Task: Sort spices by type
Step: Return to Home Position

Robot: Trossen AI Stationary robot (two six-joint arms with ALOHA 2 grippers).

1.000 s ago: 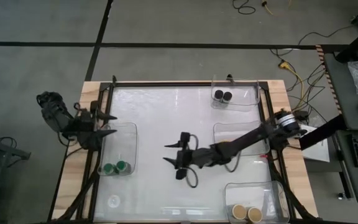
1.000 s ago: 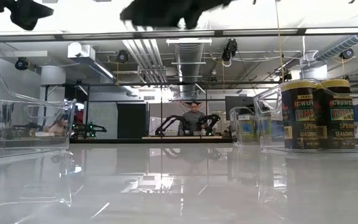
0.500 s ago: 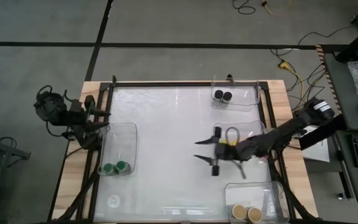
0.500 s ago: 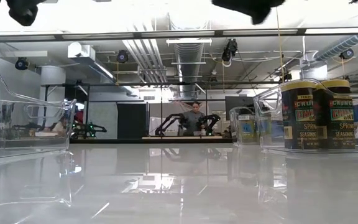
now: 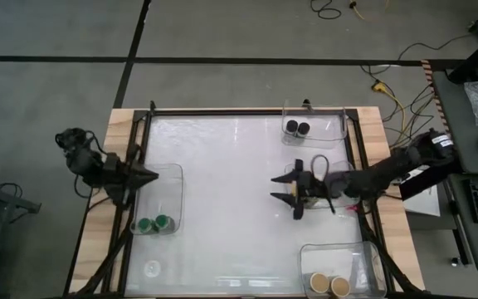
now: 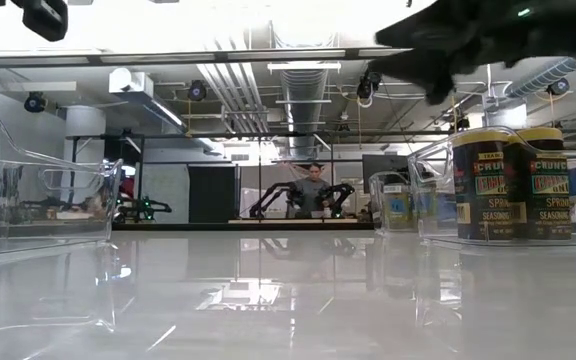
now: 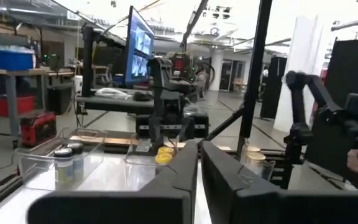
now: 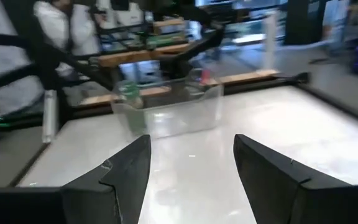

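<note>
**Writing.** In the low view, two jars (image 6: 510, 185) stand side by side in a clear bin (image 6: 430, 200) on that picture's right. Their labels read "CRUNC", "SPRIN" and "SEASONING", and the rest curves out of sight. No other writing is legible.

**Jars.** On the table (image 5: 222, 158), the black-lid pair (image 5: 298, 128) sits in the top right bin (image 5: 330, 133). The green-lid pair (image 5: 153, 223) sits at the near end of the left bin (image 5: 171, 178). The tan-lid pair (image 5: 329, 285) sits in the bottom right bin (image 5: 363, 253). The right arm crosses the middle right bin (image 5: 343, 171), so its contents cannot be confirmed from above. The left wrist view shows a yellow lid (image 7: 162, 158) in a bin across the table.

**Left arm.** It is folded off the table's left edge. The left gripper (image 5: 151, 175) points inward over the left bin's outer rim. Its fingers are pressed together with nothing between them (image 7: 199, 148).

**Right arm.** It reaches in from the right edge, stretched across the middle right bin. The right gripper (image 5: 277, 188) is raised over bare table just beside that bin. Its fingers are spread wide and hold nothing (image 8: 191, 149).
</note>
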